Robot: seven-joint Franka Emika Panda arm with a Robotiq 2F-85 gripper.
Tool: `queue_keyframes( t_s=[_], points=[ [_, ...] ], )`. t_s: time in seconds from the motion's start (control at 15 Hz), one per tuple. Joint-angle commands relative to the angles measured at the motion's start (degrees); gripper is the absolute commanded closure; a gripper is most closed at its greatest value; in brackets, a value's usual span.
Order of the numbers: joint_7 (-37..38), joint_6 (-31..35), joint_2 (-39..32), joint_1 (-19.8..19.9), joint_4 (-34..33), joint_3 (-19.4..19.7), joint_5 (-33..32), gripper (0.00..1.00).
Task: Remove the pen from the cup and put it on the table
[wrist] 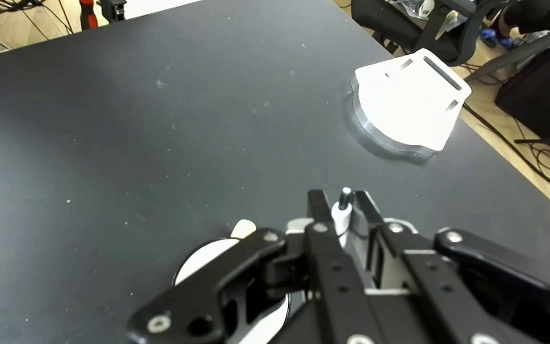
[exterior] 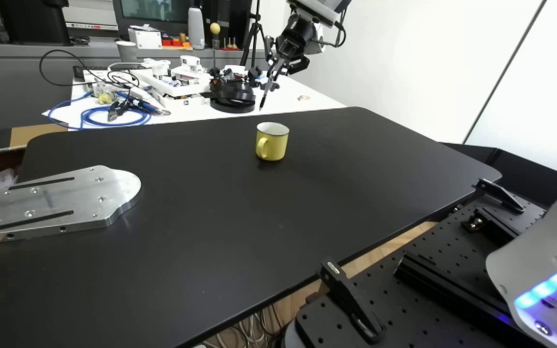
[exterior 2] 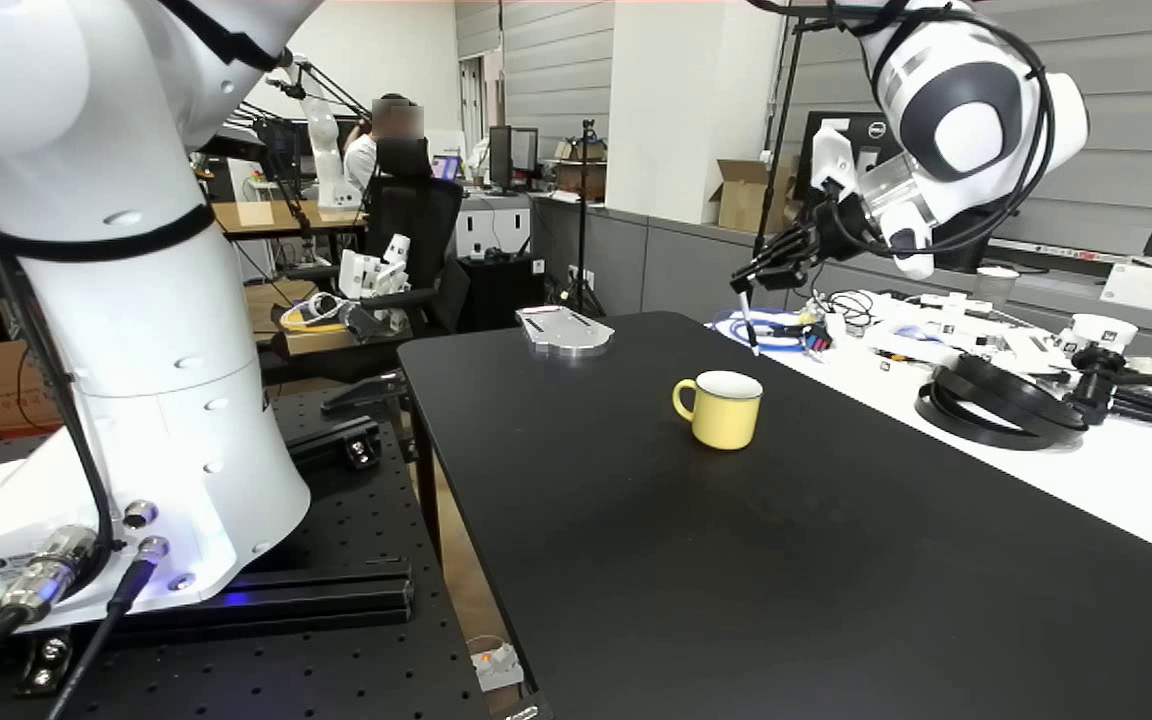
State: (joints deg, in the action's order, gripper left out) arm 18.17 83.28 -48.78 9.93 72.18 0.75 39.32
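Note:
The yellow cup (exterior: 272,145) stands upright on the black table (exterior: 201,203), and shows in both exterior views (exterior 2: 726,415). Its inside is white. In the wrist view the cup (wrist: 208,253) is partly hidden behind my gripper. My gripper (wrist: 339,203) is shut on the slim pen (wrist: 342,215), white with a dark end, held between the fingertips. In both exterior views the gripper (exterior: 275,75) (exterior 2: 748,278) is raised, with the pen (exterior: 264,98) (exterior 2: 749,325) hanging tilted, tip downward, outside the cup and apart from the table.
A silver metal plate (exterior: 70,198) lies at one end of the table, also in the wrist view (wrist: 408,100). A white table (exterior: 302,94) with cables, white parts and a black round object (exterior: 232,96) adjoins the far edge. The robot base (exterior 2: 166,460) stands opposite.

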Motion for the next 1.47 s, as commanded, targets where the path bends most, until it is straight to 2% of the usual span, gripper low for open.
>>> queue_keyframes(
  t_s=[0.0, 0.27, 0.53, 0.73, 1.0, 1.2, 1.4],
  points=[
    [2.0, -1.2, 1.2, 0.7, -2.0, 1.4, -0.3, 0.96],
    [1.3, 0.2, 1.6, 1.3, -1.6, 3.6, -2.2, 0.96],
    [-0.1, 5.7, 1.3, 1.5, -0.2, 5.8, -6.5, 0.96],
    [-2.1, 13.6, 0.8, 1.8, 1.8, 6.2, -10.0, 0.96],
    [-6.0, 28.0, -0.5, 1.5, 6.5, 5.8, -14.0, 0.96],
    [-6.0, 35.1, -2.3, 1.0, 9.3, 5.8, -16.6, 0.96],
    [-5.4, 39.3, -4.1, 0.6, 11.2, 5.8, -19.0, 0.96]
  ],
)
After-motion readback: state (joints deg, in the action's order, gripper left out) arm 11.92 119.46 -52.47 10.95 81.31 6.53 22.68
